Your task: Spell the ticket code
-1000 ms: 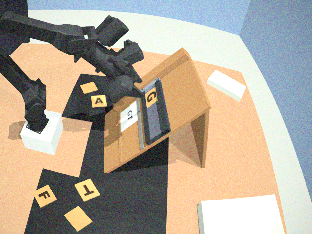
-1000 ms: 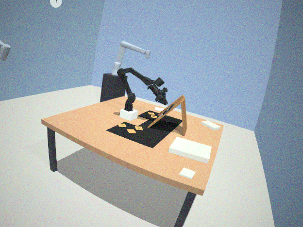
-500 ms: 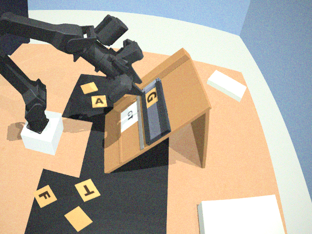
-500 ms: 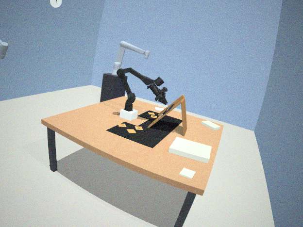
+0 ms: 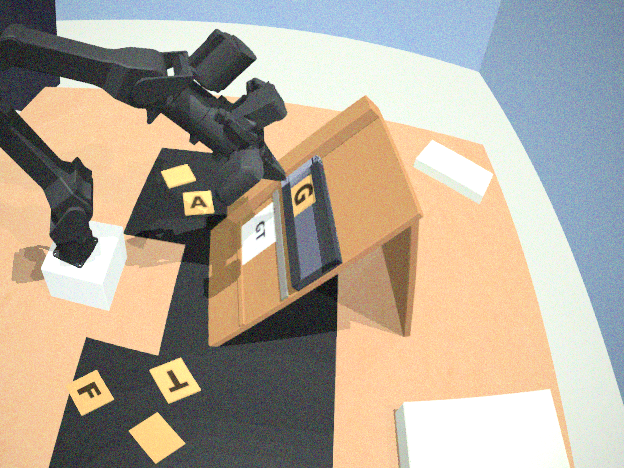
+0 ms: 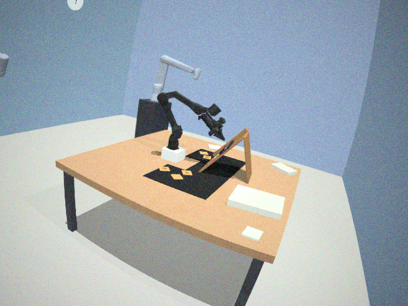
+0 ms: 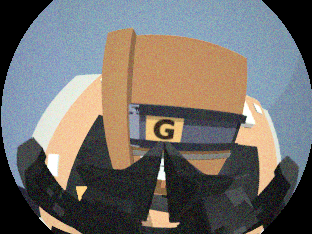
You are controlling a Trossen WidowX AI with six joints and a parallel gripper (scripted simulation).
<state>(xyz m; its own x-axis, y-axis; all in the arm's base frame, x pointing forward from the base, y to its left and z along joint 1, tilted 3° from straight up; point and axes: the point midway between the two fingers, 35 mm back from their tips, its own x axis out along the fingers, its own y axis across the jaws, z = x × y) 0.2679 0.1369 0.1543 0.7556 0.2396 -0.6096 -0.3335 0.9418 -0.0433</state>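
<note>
Student: Which step is shown?

Instructor: Seating the G tile (image 5: pixel 303 195) (image 7: pixel 164 129), by my judgement. It lies in the rail (image 5: pixel 330 226) (image 7: pixel 190 110) on the sloping board (image 5: pixel 362 176) (image 6: pixel 210 161) (image 7: pixel 190 70), near the left end and well apart from the right end wall.

Student: And the tool (image 5: pixel 283 178) (image 6: pixel 223 138) (image 7: pixel 163 144)?

Instructor: Clenched on nothing, its tips beside the rail's lower edge, near G. Such a posture suits pushing.

Student: What does the next move call for?

Instructor: Tips brought against G's left edge, then a steady push rightward along the channel; pressing from above could jam it.

Student: Does the order agree with the ticket (image 5: pixel 252 246)?

Instructor: Doubtful. It reads GT, yet the T tile (image 5: pixel 174 380) (image 6: pixel 186 172) lies flat on the dark mat (image 5: pixel 252 403) (image 6: pixel 204 184). If the left end is the open one, as it appears, T should precede G; G may need withdrawing.
</note>
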